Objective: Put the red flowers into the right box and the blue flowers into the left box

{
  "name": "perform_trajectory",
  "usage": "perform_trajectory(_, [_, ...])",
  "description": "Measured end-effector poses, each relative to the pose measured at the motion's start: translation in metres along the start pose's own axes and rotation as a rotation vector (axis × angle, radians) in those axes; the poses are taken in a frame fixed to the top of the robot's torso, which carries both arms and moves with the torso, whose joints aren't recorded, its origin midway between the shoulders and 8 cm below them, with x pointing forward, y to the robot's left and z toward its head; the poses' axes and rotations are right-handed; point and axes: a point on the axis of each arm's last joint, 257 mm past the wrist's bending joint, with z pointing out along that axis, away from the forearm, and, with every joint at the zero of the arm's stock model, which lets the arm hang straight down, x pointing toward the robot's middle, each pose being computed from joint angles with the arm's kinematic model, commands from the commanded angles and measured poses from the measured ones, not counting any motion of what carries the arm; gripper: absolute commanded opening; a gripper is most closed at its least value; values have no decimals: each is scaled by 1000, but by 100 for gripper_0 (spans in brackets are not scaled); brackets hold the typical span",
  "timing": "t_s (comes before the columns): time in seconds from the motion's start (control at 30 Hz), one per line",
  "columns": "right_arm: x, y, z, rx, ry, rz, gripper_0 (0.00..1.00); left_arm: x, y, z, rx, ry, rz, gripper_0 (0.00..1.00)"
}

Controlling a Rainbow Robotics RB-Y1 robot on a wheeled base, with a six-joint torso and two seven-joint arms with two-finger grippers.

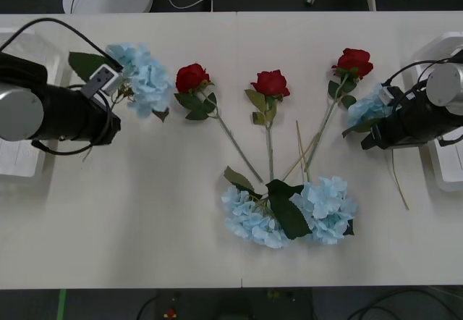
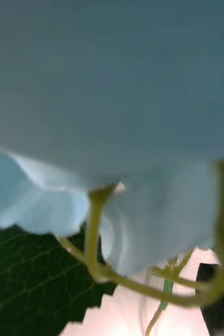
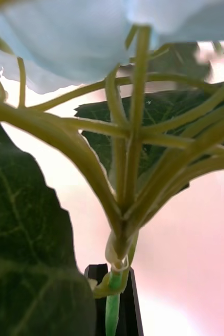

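Left gripper [image 1: 108,92] apparently pinches a fluffy pale-blue hydrangea [image 1: 145,74] by its thin stem; right jaws beside another [image 1: 367,108], grip unclear. Light, floppy; hold stems.

The front camera hangs above the arms, looking steeply down on the whole tabletop [image 1: 145,219]. Each wrist camera sits pressed close under a blue flower head: the left one's [image 3: 64,47] at the tabletop's left [image 1: 145,74], the right one's [image 2: 112,79] at its right [image 1: 365,108].
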Motion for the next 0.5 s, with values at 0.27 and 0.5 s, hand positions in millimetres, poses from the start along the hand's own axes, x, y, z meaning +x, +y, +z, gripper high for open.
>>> perform_trajectory(0.27, [0,5,8,-6,-6,5,10,-10,78,-62,-94,-71,-284,0])
perform_trajectory(0.5, [0,6,8,-6,-6,5,0,35,130,-107,-225,1,-706,0])
